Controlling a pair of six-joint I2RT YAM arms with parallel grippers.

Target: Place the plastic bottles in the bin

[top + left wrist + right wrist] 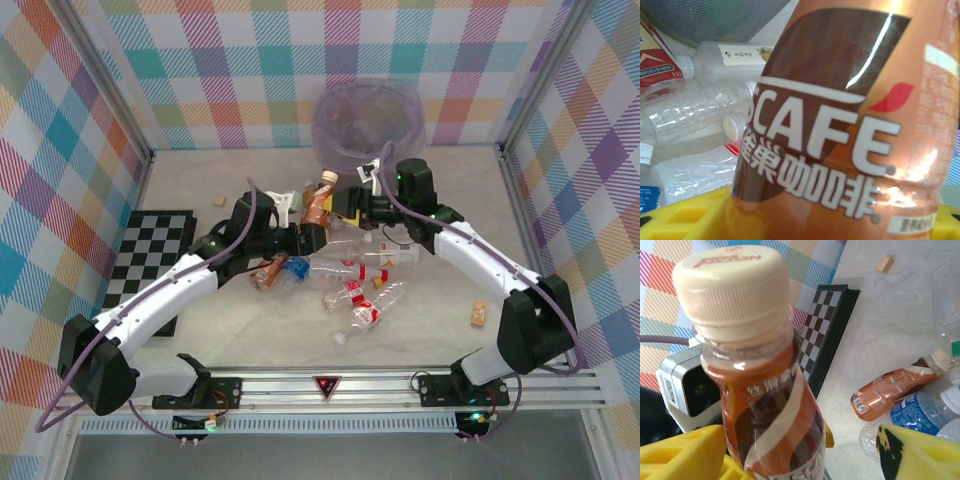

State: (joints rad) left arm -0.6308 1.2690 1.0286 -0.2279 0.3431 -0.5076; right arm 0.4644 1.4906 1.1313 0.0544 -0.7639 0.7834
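A brown coffee bottle (pixel 320 207) with a cream cap is held upright above the table, and my left gripper (pixel 312 232) is shut on its lower body. In the left wrist view the bottle's label (pixel 850 125) looms close over the yellow pads (pixel 690 217). My right gripper (pixel 352 205) reaches in from the right. Its yellow fingers (pixel 680 452) stand on either side of the same bottle (pixel 765 405), with a gap on the right side. The bin (pixel 368 120) stands just behind both grippers. Several more plastic bottles (pixel 385 257) lie on the table below.
A second brown bottle (pixel 895 390) and a blue-labelled one (pixel 925 412) lie left of the pile. A chessboard (pixel 150 255) lies flat at the left. Small tan blocks (pixel 478 315) rest on the table at the right and the back left. Checked walls close in three sides.
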